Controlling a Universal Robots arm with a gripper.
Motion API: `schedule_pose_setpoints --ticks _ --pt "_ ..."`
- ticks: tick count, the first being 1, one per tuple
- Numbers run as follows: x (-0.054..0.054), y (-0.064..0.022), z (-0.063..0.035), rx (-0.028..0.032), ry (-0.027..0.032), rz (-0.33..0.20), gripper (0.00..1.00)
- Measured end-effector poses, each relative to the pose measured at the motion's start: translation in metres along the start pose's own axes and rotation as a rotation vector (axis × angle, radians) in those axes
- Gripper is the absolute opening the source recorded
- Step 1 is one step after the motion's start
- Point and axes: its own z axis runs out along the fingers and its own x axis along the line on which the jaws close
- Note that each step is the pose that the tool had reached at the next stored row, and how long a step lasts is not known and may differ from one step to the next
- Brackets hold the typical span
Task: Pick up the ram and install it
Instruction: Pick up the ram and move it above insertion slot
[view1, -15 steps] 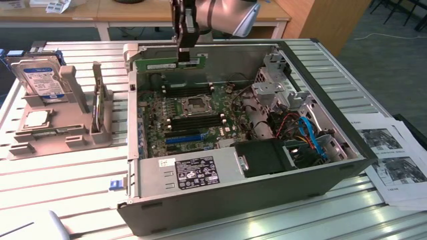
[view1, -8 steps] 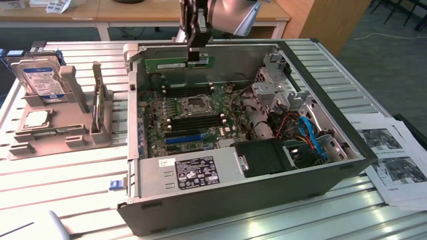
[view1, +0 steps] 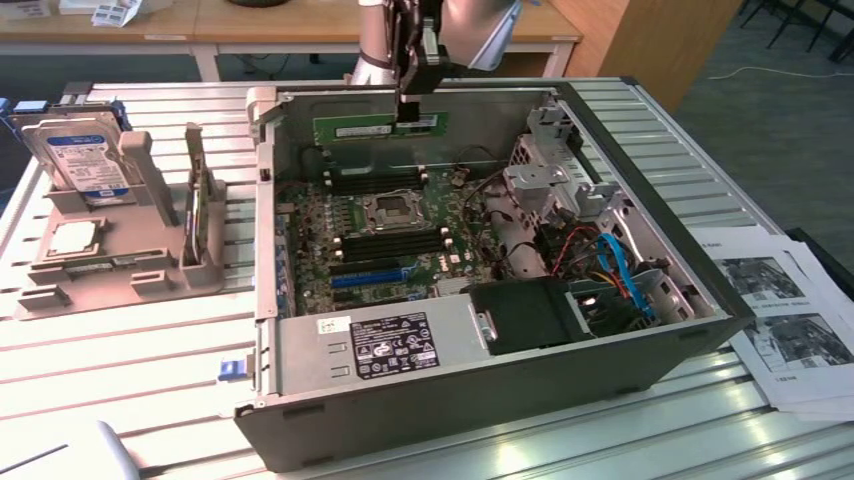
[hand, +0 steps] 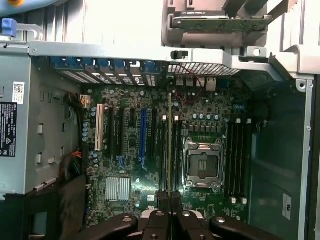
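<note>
Green ram, clamped in the pincer above the motherboard, could jam or bend if it meets the memory slots tilted

An open grey computer case lies on the slatted metal counter, its motherboard exposed, with a CPU socket near the middle. A hard drive stands upright in a grey holder at the exterior view's left. Printed sheets lie beside the case at its right.
</note>
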Motion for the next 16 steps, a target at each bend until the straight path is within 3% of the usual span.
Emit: schedule_pose_setpoints --ticks 7,16 --pt "0.0 -0.0007 0.0 0.0 0.0 0.0 0.11" --pt "0.0 -0.0112 0.0 0.0 0.0 0.0 0.11"
